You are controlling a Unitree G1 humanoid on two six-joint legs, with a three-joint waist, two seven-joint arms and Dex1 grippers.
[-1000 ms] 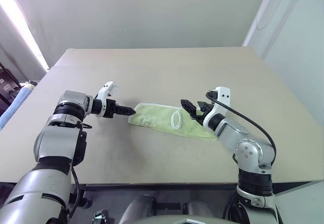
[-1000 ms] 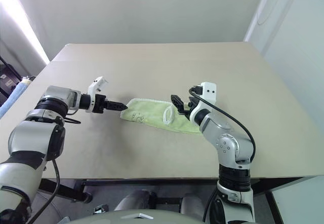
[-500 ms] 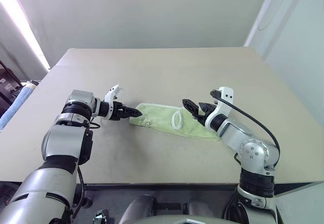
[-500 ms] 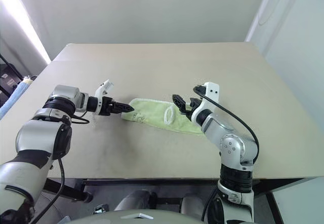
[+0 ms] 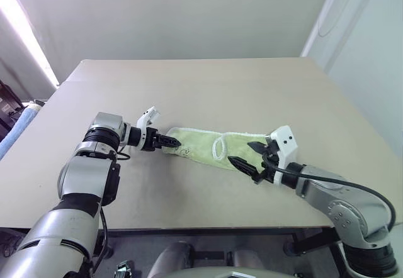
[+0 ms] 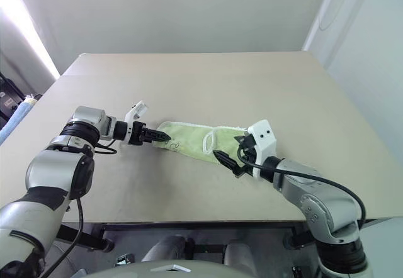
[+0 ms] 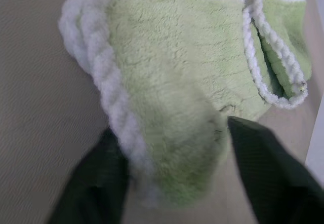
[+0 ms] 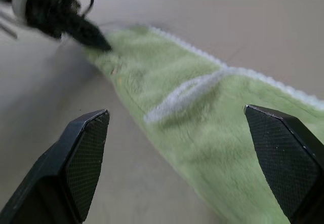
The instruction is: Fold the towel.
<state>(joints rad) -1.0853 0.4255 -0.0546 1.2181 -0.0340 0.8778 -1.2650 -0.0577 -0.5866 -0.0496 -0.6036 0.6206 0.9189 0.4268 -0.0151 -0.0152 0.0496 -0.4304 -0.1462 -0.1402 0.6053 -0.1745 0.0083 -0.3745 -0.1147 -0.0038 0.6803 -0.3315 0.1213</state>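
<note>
The light green towel (image 5: pixel 208 147) lies as a long strip across the middle of the table, with white edging and a white loop (image 5: pixel 219 147) near its centre. My left gripper (image 5: pixel 173 143) is at the strip's left end. In the left wrist view its two fingers (image 7: pixel 101 183) press against either side of the bunched end of the towel (image 7: pixel 172 107). My right gripper (image 5: pixel 239 153) hovers open just off the towel's near edge, right of the loop. Its fingers (image 8: pixel 86 158) stand wide apart with nothing held, and the towel (image 8: pixel 212 133) lies beyond them.
The beige table (image 5: pixel 208 89) spreads out behind the towel. Its near edge (image 5: pixel 189 227) runs just below my arms. A blue cloth roll (image 5: pixel 16 130) lies off the table at the far left. A pale wall stands close on the right.
My right arm has pulled back toward the near table edge and rolled, still hiding the towel's right end. The left gripper's fingers have narrowed onto the towel's left end.
</note>
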